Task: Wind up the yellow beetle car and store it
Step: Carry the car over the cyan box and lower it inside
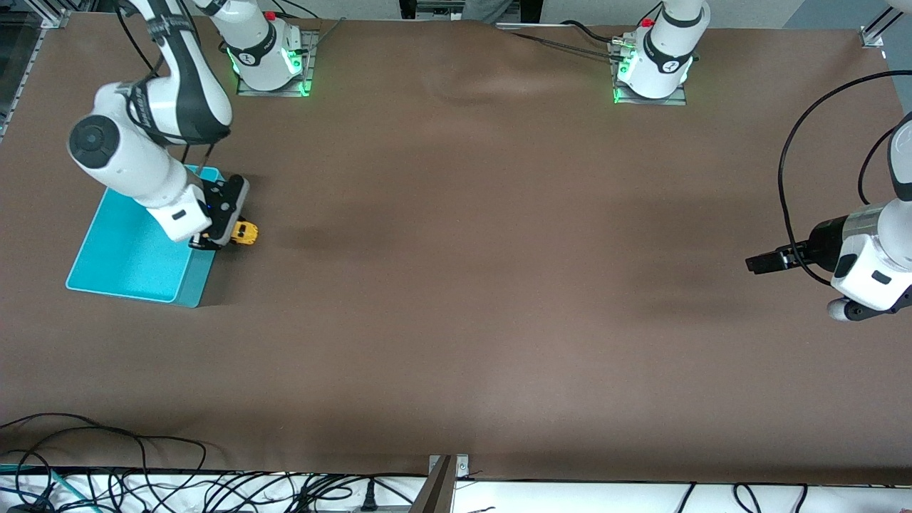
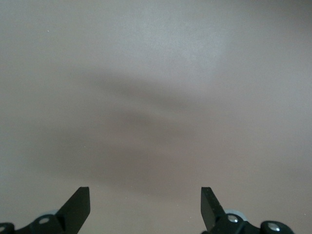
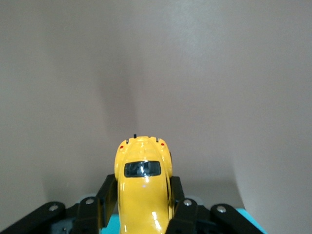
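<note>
Right gripper point(image 1: 214, 239) is clamping the yellow beetle car point(image 1: 244, 232) at the turquoise bin point(image 1: 114, 249)'s edge, left of frame; storing is underway, needing a carry inward. Left gripper point(image 1: 755, 263) is waiting, gaping.

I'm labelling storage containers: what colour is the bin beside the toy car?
The bin is turquoise, plain with no pattern; the front view shows it best.
</note>
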`<state>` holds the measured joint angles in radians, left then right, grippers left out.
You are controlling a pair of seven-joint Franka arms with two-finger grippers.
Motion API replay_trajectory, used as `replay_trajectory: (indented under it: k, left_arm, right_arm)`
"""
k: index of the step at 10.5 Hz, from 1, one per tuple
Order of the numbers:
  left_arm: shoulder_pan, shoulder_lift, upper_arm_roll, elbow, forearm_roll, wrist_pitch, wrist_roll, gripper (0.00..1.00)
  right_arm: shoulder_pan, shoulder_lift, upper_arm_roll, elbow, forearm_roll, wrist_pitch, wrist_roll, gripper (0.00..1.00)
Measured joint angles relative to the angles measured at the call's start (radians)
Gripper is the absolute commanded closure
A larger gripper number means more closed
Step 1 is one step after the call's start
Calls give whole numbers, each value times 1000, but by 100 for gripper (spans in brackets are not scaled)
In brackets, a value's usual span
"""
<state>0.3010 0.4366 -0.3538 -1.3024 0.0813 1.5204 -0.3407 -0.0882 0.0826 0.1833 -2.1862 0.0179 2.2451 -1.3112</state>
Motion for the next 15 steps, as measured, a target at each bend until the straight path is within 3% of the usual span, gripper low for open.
replay_trajectory:
  k: [6, 12, 15]
  left_arm:
    - [-1, 0, 0, 0, 0, 0, 0, 0]
    - [-1, 0, 0, 0, 0, 0, 0, 0]
    - [-1, 0, 0, 0, 0, 0, 0, 0]
  right_arm:
    - [-262, -12, -7, -5, 0, -55, -483, 100]
    - [-397, 21, -6, -52, 0, -55, -692, 100]
    - [-450, 83, -5, -107, 0, 34, -767, 100]
